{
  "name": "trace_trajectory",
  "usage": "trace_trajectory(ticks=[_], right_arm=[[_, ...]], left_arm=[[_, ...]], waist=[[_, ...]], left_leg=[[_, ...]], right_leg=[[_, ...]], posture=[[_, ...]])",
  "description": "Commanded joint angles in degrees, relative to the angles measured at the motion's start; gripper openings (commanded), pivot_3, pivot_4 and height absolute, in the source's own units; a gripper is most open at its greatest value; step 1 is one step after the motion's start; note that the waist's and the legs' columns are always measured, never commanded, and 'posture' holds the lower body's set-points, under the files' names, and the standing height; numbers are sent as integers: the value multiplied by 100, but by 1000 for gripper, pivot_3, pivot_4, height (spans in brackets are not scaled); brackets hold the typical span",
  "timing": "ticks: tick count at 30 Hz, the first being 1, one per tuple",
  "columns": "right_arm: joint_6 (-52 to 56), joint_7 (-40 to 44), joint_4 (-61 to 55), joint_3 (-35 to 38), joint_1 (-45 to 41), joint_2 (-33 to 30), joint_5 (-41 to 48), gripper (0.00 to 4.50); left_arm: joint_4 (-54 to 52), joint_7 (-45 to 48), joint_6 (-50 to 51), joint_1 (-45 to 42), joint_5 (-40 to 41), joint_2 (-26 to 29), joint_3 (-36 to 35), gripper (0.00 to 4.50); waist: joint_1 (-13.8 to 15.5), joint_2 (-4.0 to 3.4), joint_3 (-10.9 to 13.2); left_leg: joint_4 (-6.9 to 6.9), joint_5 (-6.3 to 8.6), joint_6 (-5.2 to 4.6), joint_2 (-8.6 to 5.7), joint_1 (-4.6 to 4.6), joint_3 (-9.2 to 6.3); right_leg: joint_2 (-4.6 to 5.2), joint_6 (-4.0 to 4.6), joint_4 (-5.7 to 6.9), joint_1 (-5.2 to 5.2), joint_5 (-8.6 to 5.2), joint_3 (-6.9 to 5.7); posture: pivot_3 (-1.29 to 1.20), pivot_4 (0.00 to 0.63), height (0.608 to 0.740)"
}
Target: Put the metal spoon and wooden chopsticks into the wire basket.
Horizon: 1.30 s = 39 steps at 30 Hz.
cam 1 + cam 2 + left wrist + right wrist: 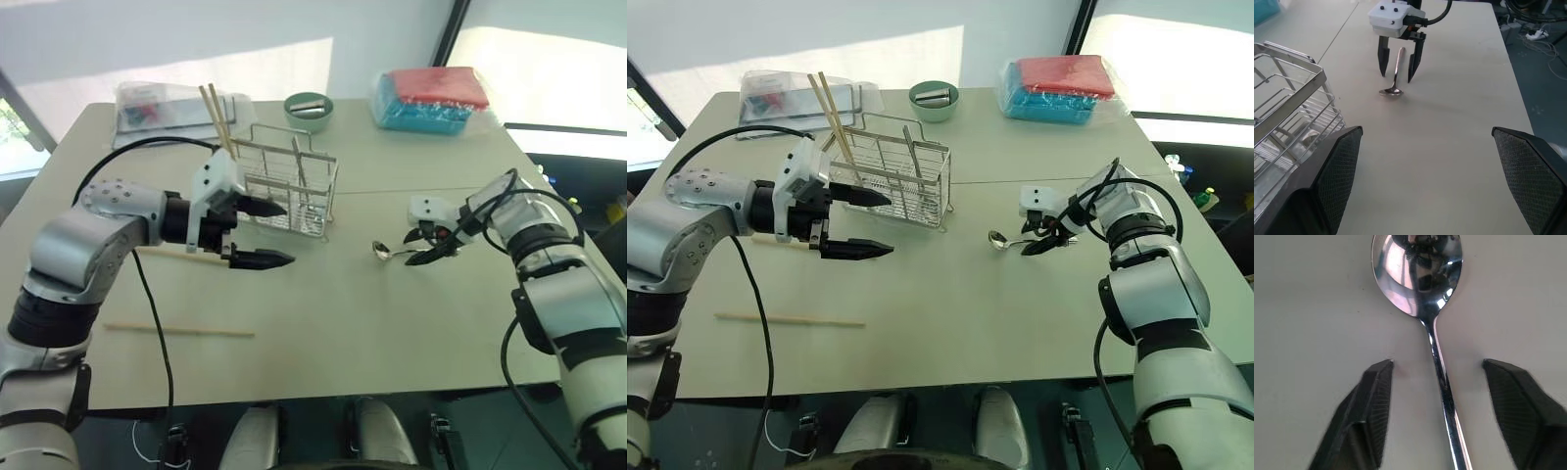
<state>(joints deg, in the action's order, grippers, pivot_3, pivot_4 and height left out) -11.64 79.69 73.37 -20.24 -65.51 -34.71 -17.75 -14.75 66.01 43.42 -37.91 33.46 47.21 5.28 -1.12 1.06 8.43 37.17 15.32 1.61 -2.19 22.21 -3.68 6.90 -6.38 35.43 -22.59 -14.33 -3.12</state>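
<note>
On the pale beige counter (392, 333), a thin tan wooden chopstick (178, 331) lies flat below and to the left of the left hand (263, 233), with a second chopstick (181, 254) lying behind that hand's forearm. The left hand hovers with its two black fingers spread wide and nothing between them, just in front of the rectangular silver wire-mesh basket (289, 186), where two more wooden chopsticks (217, 119) lean upright at the left end. Its wrist view looks across the counter to the other arm. Farther right, the right hand (428, 249) points down at the small shiny metal spoon (390, 252), which lies flat on the counter. The right wrist view shows what the head views leave unclear: the fingers (1369, 406) stand apart on either side of the spoon's handle, clear gaps on both sides, touching neither.
</note>
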Motion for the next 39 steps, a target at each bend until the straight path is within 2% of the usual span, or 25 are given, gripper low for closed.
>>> trace_trajectory(ticks=[1, 3, 14, 19, 22, 25, 28, 32, 35, 39], right_arm=[[60, -49, 31, 82, -150, 33, -30, 1078], [138, 58, 39, 112, -161, 39, 0, 56], [73, -20, -48, 162, -131, -40, 2, 13], [279, 281, -481, 818, -244, -196, 708, 13], [842, 950, -1570, 1286, 72, -470, 1382, 13], [2233, 1228, -3798, 1809, 851, -898, 2378, 13], [3808, 548, -5454, 2524, 1173, -930, 3252, 13], [5182, -1010, -6651, 3236, 853, -239, 4175, 13], [5453, -1810, -7046, 3296, 643, 269, 4422, 13], [5347, -2770, -6989, 3123, 323, 1145, 4518, 13]], left_arm=[[-92, -33, -34, -88, 62, 34, -221, 4500], [-78, -30, -31, -122, 80, 40, -241, 4500], [264, -73, -223, -313, -20, -52, -256, 4500], [230, -275, -231, -187, 99, -115, -553, 4500], [67, -420, -231, -40, 181, -109, -801, 4500], [-35, -589, -212, 54, 287, -100, -1074, 4500], [-86, -708, -234, 123, 324, -60, -1247, 4500], [-48, -883, -233, 113, 334, -84, -1409, 4500], [4, -983, -254, 95, 326, -108, -1447, 4500], [22, -1127, -244, 42, 335, -126, -1497, 4500]], waist=[[0, 0, 0], [0, 1, 0], [3, 1, 0], [1, -1, 1], [0, -11, 7], [59, -5, 5], [54, -8, 6], [11, -11, 8], [27, -10, 6], [44, 0, 1]], left_leg=[[0, 0, 0, 0, 0, 0], [0, 0, 0, 0, 0, 0], [0, -3, 5, -1, -1, 0], [0, -3, 6, 1, 0, 0], [-2, -4, 7, 4, 0, 1], [-3, -3, 6, 4, 6, -11], [-2, -1, 3, 0, 13, -27], [-2, 11, -17, 1, 7, -23], [-5, 9, -13, 10, 1, -29], [-3, 8, -13, 3, 4, -32]], right_leg=[[0, 0, 0, 0, 0, 0], [0, 0, 0, 1, 0, 0], [0, 0, 0, 2, 0, 0], [0, 0, 1, -1, 0, 1], [0, 0, 0, -3, 1, 4], [0, 0, -3, -2, 1, 0], [2, 0, -7, 3, 1, -5], [7, 6, -9, -2, 6, -2], [-5, 12, -1, -4, 10, -3], [-4, 14, 3, -5, 11, -2]], posture=[[0, 150, 667], [0, 150, 667], [0, 150, 667], [0, 150, 667], [0, 150, 667], [0, 150, 667], [0, 150, 667], [0, 150, 667], [0, 150, 667], [0, 150, 667]])
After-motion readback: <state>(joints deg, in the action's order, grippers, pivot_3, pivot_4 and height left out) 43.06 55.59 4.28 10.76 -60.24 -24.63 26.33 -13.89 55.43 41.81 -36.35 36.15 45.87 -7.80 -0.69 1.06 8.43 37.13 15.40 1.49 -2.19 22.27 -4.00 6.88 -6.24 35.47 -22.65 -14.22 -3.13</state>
